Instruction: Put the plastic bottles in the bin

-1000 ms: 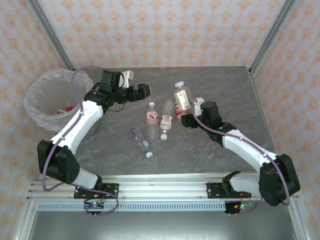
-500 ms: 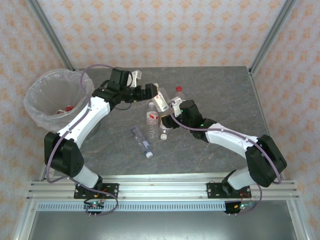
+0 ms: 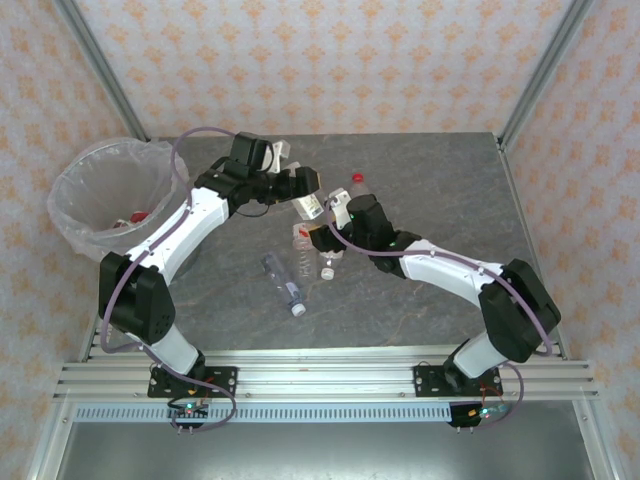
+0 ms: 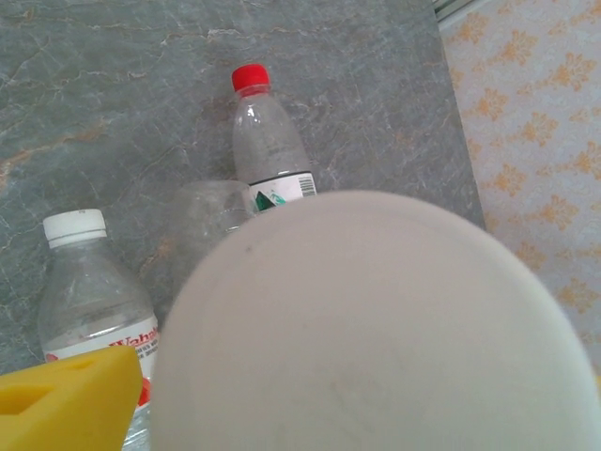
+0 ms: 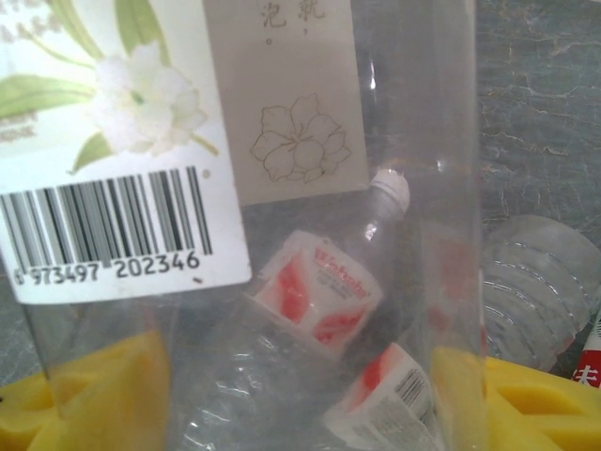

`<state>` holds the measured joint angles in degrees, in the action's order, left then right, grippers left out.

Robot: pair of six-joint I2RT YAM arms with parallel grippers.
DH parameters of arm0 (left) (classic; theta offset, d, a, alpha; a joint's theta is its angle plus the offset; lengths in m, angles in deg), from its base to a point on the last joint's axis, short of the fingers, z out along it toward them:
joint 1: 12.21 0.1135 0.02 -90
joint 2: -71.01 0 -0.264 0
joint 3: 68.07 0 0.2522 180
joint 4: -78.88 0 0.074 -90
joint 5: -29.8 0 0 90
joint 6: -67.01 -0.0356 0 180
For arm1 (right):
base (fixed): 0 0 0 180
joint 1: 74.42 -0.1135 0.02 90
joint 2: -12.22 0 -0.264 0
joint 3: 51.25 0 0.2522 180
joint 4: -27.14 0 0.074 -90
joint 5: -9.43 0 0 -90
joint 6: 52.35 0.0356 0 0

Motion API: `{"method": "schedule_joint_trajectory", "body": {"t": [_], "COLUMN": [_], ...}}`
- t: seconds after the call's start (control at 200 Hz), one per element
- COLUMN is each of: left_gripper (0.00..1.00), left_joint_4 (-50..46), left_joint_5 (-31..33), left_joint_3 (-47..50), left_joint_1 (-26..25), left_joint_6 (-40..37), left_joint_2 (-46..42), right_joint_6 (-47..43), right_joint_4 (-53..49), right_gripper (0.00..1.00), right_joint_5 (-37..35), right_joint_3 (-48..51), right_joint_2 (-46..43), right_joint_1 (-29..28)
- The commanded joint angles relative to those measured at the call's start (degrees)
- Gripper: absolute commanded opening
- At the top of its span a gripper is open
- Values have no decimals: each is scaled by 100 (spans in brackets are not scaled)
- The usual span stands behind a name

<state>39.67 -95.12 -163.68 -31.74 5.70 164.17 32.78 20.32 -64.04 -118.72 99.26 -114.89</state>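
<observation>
1. The right gripper (image 3: 322, 218) is clamped on one clear bottle (image 3: 312, 205). In the right wrist view its yellow pads (image 5: 94, 395) press either side of the bottle's see-through body (image 5: 282, 113), just below the floral label and barcode.
2. The bottle is raised off the table (image 3: 430, 180), and its upper end points at the left gripper (image 3: 300, 183), which meets it there.
3. In the left wrist view a big blurred white round shape, probably the cap, sits right in front of the camera beside one yellow finger (image 4: 56, 404). I cannot tell whether the left jaws are apart or have closed on it.
4. This looks like a hand-over between the two arms.
5. Handling: the bottle looks empty, so it should be light, with thin walls that dent under a squeeze and a smooth skin that can slip or twist.
6. The best hold is probably the stiffer neck and shoulder just under the cap, or across the label band; the mid-body would likely buckle.
7. Below the left gripper lie a red-capped bottle (image 4: 268, 141) and a white-capped one (image 4: 89, 282).
8. The bin (image 3: 70, 170) stands well to the left of the left gripper, beside its arm
</observation>
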Motion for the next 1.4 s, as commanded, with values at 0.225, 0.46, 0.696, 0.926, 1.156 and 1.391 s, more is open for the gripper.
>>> {"method": "schedule_joint_trajectory", "body": {"t": [0.225,0.46,0.696,0.926,1.156,1.391], "left_gripper": [70,54,45,40,36,33], "left_joint_4": [270,164,100,33,-8,-75], "left_joint_5": [-497,-469,-468,-440,-349,-228], "left_joint_3": [-60,-38,-108,-200,-218,-263], "left_joint_1": [-68,-73,-70,-67,-68,-62], "left_joint_6": [-78,-249,-202,-197,-183,-171], "left_joint_2": [27,-71,12,55,70,77], "right_joint_6": [314,446,618,656,502,152], "right_joint_4": [126,202,215,198,405,396], "right_gripper": [2,10,30,53,75,99], "right_joint_5": [152,270,264,361,426,303], "right_joint_3": [-376,-381,-429,-406,-147,166], "right_joint_2": [153,170,215,160,-81,-477], "right_joint_1": [-48,-44,-44,-49,-49,-45]}}
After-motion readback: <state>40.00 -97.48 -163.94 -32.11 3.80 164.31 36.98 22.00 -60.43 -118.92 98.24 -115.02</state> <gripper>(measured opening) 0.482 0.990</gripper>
